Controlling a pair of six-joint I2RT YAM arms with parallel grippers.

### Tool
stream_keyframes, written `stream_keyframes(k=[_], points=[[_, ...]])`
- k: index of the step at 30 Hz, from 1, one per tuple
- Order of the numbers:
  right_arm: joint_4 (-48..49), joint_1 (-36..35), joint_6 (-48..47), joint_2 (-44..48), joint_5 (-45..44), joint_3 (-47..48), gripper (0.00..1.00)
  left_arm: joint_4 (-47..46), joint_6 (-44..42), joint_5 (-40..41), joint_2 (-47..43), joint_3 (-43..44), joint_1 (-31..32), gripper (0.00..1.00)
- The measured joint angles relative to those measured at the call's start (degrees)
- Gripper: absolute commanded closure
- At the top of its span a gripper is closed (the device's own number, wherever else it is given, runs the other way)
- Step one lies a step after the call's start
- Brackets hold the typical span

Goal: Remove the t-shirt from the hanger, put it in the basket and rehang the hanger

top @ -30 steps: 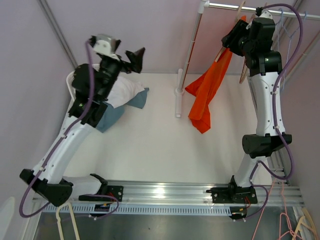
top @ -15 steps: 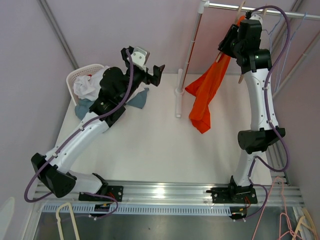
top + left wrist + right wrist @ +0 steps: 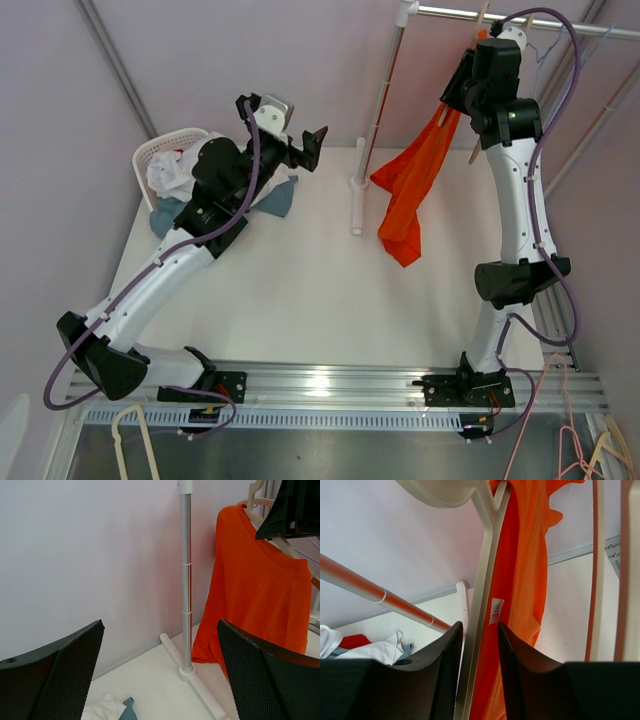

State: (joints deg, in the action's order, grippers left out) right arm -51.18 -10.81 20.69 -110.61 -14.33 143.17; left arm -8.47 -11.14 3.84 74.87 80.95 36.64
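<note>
White table btwn pale lilac walls, metal rack at far edge w/ orange t-shirt on a white hanger under its top rail, R gripper closing around the hanger arm, L gripper spread wide in mid-air, clothes basket far-left.

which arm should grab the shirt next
Left, probably. The left gripper is open and faces the shirt, apart from it. The right gripper is closing around the hanger, so it seems busy steadying that.
</note>
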Motion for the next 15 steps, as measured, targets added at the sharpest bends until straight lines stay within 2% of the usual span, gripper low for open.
stream_keyframes(k=[4, 9, 10, 11, 13, 14, 15], points=[[-0.39, -0.04, -0.46, 0.57, -0.76, 0.00, 0.71, -0.02, -0.15, 0.07, 0.00, -0.17, 0.37, 0.00], [-0.66, -0.42, -1.05, 1.33, -1.68, 0.00, 0.71, 0.00, -0.55, 0.07, 0.00, -0.39, 0.74, 0.01], [-0.68, -0.50, -1.16, 1.44, -1.84, 0.00, 0.74, 0.00, -0.55, 0.09, 0.00, -0.39, 0.83, 0.00], [-0.72, -0.63, -1.27, 1.57, -1.97, 0.00, 0.85, 0.00, -0.55, 0.09, 0.00, -0.39, 0.90, 0.01], [-1.01, -0.81, -1.44, 1.77, -2.49, 0.00, 0.96, -0.02, -0.59, 0.09, 0.00, -0.39, 1.09, 0.00], [-1.11, -0.85, -1.75, 1.84, -2.69, 0.00, 1.00, -0.02, -0.68, 0.09, 0.02, -0.39, 1.18, 0.00], [-1.07, -0.90, -1.88, 1.88, -2.78, 0.00, 1.00, 0.00, -0.85, 0.09, 0.02, -0.39, 1.29, 0.00]])
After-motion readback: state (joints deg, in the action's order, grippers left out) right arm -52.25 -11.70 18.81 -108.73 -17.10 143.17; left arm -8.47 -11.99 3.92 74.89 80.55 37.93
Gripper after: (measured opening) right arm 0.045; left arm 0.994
